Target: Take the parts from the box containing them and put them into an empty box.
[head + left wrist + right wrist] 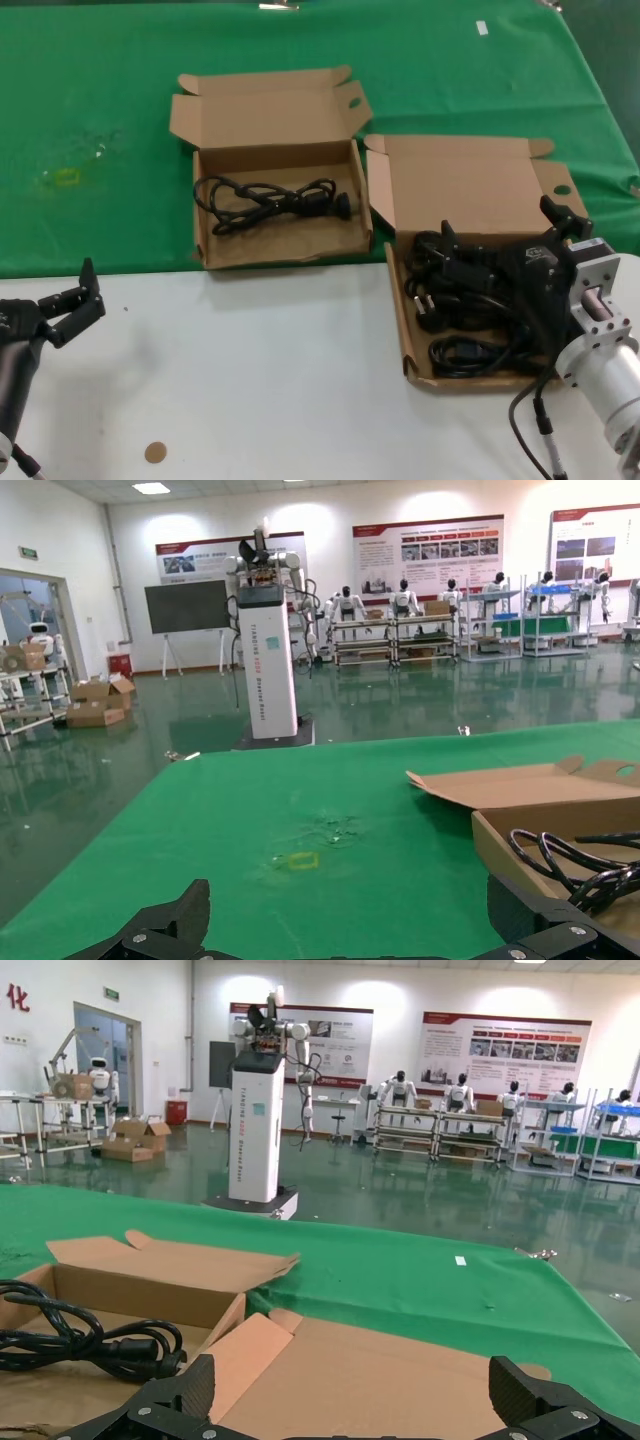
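The box containing the parts (pixel 408 330) lies at the right with its lid (pixel 470 185) open, and a tangle of black cords (pixel 465 300) fills it. My right gripper (pixel 505 228) hangs open just above that tangle, holding nothing. In the right wrist view its fingertips (pixel 195 1380) frame the bare lid (pixel 400 1370). The other box (pixel 205 235), to the left on the green cloth, holds one coiled black cord (pixel 275 200), which shows too in the wrist views (pixel 95 1345) (pixel 580 865). My left gripper (pixel 68 290) waits open at the near left, over the white table.
Green cloth (pixel 100 100) covers the far half and the white table top (pixel 250 380) the near half. A small brown disc (pixel 154 452) lies near the front edge. A yellowish mark (pixel 65 178) sits on the cloth at the left. The boxes nearly touch.
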Robot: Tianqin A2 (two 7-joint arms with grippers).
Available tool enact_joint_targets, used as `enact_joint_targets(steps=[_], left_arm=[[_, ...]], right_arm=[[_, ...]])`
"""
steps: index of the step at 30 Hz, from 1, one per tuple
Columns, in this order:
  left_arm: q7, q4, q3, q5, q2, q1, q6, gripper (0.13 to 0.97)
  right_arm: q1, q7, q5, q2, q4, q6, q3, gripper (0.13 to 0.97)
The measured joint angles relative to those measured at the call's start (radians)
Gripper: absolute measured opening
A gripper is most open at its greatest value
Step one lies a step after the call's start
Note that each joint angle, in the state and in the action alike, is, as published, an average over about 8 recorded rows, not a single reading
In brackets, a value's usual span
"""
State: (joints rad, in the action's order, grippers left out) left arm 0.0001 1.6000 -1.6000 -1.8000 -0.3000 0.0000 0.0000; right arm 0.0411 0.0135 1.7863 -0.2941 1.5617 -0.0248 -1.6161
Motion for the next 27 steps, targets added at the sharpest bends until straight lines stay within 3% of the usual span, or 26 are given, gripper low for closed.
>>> enact_joint_targets(steps=[27], left_arm=[[0.000, 0.000, 0.000, 0.000, 0.000, 0.000, 0.000, 0.966]], right_arm=[[0.000, 0.000, 0.000, 0.000, 0.000, 0.000, 0.000, 0.966]])
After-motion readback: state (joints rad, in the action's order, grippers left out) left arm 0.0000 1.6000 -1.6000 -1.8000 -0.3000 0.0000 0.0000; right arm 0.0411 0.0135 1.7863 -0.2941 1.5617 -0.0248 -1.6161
